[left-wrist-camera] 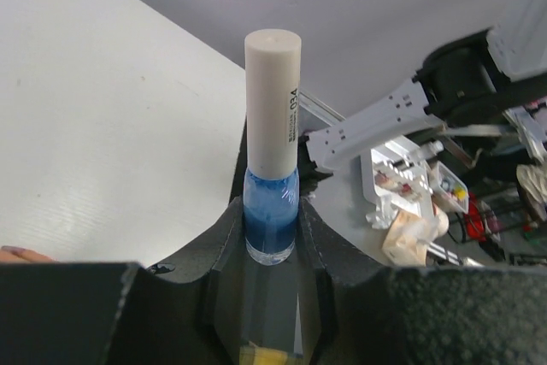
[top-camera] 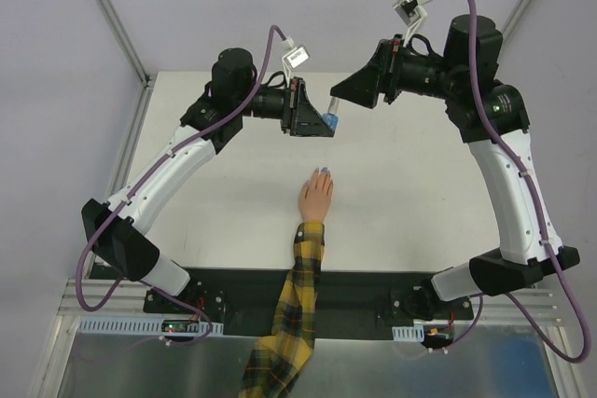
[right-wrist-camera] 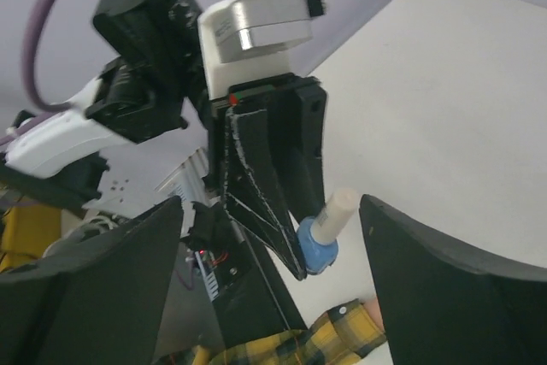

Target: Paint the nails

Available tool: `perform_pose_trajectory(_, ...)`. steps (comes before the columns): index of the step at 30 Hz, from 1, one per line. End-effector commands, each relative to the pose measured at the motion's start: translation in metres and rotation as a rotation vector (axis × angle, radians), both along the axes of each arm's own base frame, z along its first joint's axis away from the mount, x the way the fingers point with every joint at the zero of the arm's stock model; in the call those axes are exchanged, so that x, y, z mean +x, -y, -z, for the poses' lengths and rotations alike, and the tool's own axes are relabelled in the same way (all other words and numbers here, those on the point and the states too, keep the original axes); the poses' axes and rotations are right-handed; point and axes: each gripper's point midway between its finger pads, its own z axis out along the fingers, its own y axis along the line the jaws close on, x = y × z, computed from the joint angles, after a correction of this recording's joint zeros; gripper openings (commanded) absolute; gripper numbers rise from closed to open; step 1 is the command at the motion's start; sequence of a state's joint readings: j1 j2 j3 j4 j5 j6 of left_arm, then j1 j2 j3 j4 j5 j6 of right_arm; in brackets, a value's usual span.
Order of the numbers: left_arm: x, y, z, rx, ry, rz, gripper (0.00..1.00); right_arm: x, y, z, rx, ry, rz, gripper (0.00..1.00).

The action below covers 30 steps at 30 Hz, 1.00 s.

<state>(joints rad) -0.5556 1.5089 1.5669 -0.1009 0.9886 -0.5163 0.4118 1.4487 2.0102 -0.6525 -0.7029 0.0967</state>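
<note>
The nails (top-camera: 323,172) sit at the fingertips of a small peach hand (top-camera: 315,199), which lies flat near the middle of the white table (top-camera: 420,193). Its fingers point to 12 o'clock and its yellow-black plaid sleeve (top-camera: 297,305) trails off toward 6. One fingertip looks light blue; the other nails are too small to judge.

Your left gripper (top-camera: 317,123) hangs above the table at 12 o'clock from the fingertips, well apart from the hand. Its jaws are clamped on a small blue bottle (left-wrist-camera: 272,211), gripping the glass body from both sides, while the white cap (left-wrist-camera: 273,100) sticks out past the fingers.

Your right gripper (top-camera: 338,95) reaches in from 2 o'clock. Its jaws are spread wide and its tips are just beside the cap end of the bottle — in the right wrist view the cap points into the gap between the two black fingers (right-wrist-camera: 453,288), and neither finger touches it.
</note>
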Motion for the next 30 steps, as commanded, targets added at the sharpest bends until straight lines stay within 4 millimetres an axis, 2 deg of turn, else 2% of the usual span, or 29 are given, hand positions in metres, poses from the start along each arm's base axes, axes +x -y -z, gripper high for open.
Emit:
perform_pose_trajectory(1,-0.041,-0.008,-0.040,-0.142,0.096,0.198,0.00,-0.031,-0.017,-0.019,0.107,0.020,-0.269,0.79)
perform_pose_trajectory(2,-0.045,-0.008,-0.041,-0.147,0.085,0.213,0.00,-0.033,-0.018,-0.019,0.114,0.013,-0.286,0.71)
perform_pose_trajectory(5,-0.053,-0.010,-0.049,-0.178,0.111,0.254,0.00,-0.037,-0.022,-0.019,0.151,-0.017,-0.349,0.61)
perform_pose_trajectory(11,-0.057,-0.011,-0.053,-0.199,0.125,0.277,0.00,-0.039,-0.025,-0.008,0.161,-0.043,-0.389,0.55)
perform_pose_trajectory(13,-0.058,-0.012,-0.055,-0.205,0.129,0.281,0.00,-0.040,-0.024,-0.004,0.156,-0.043,-0.387,0.57)
perform_pose_trajectory(16,-0.059,-0.013,-0.055,-0.207,0.130,0.288,0.00,-0.039,-0.023,-0.003,0.153,-0.033,-0.376,0.67)
perform_pose_trajectory(17,-0.059,-0.012,-0.054,-0.206,0.125,0.288,0.00,-0.039,-0.023,-0.004,0.152,-0.025,-0.370,0.73)
perform_pose_trajectory(19,-0.059,-0.012,-0.054,-0.206,0.122,0.286,0.00,-0.037,-0.021,-0.009,0.153,-0.003,-0.340,0.79)
perform_pose_trajectory(23,-0.054,-0.010,-0.052,-0.199,0.119,0.262,0.00,-0.042,-0.015,-0.028,0.161,0.046,-0.313,0.81)
perform_pose_trajectory(25,-0.054,-0.011,-0.051,-0.192,0.118,0.254,0.00,-0.036,-0.005,-0.032,0.159,0.061,-0.245,0.84)
perform_pose_trajectory(30,-0.056,-0.012,-0.050,-0.192,0.121,0.262,0.00,-0.008,0.016,-0.011,0.080,0.028,-0.062,0.87)
